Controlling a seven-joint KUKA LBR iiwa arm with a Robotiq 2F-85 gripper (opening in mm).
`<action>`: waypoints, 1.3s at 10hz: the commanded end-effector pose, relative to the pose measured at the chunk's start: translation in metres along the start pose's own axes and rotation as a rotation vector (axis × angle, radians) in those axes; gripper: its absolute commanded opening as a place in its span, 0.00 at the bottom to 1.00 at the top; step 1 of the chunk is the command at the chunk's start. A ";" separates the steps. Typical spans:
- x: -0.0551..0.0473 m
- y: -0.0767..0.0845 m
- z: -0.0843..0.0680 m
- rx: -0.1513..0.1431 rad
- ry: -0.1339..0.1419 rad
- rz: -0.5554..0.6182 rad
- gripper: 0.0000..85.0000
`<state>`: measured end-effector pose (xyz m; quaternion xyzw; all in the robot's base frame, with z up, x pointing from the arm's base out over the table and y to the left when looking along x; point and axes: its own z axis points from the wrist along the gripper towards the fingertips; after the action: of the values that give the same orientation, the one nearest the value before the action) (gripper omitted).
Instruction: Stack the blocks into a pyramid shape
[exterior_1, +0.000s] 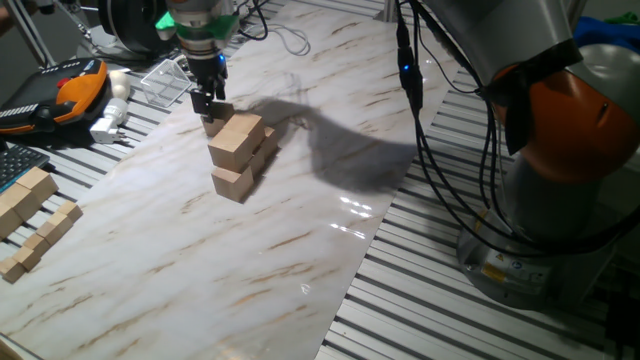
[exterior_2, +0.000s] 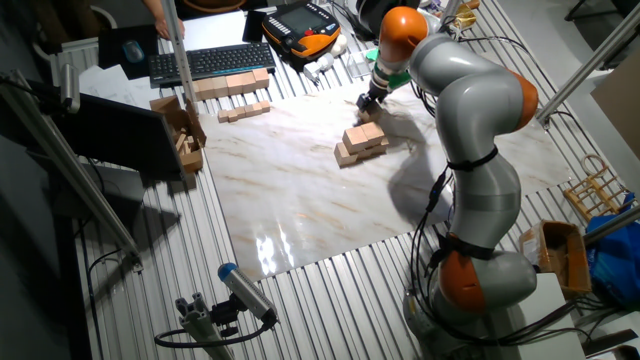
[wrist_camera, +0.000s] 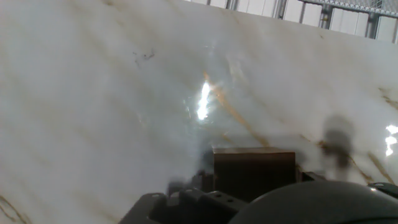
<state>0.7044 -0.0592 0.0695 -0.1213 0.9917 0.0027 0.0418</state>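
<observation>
Several light-tan wooden blocks (exterior_1: 238, 160) stand stacked in tiers on the marble board (exterior_1: 200, 260). They also show in the other fixed view (exterior_2: 360, 143). My gripper (exterior_1: 212, 108) hangs beyond the far upper end of the stack, fingers down at a separate block behind it. In the hand view a shadowed block (wrist_camera: 254, 171) sits between my blurred fingers (wrist_camera: 180, 186), with bare marble beyond it. The jaws look open around this block. The stack's far side is hidden.
Smaller pale wooden pieces (exterior_1: 30, 215) lie at the board's left edge. An orange pendant (exterior_1: 80, 85), a white plug (exterior_1: 110, 120) and a clear tray (exterior_1: 165, 80) lie at the back left. Cables (exterior_1: 420, 120) and the arm's base (exterior_1: 560, 160) stand on the right. A keyboard (exterior_2: 205, 62) lies beyond.
</observation>
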 end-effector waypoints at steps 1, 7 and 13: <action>0.000 0.000 0.002 0.004 -0.002 -0.002 0.80; 0.001 -0.003 0.006 -0.006 -0.012 -0.041 0.20; 0.022 0.015 -0.073 -0.080 0.089 0.092 0.00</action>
<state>0.6772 -0.0508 0.1061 -0.0867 0.9954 0.0390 -0.0090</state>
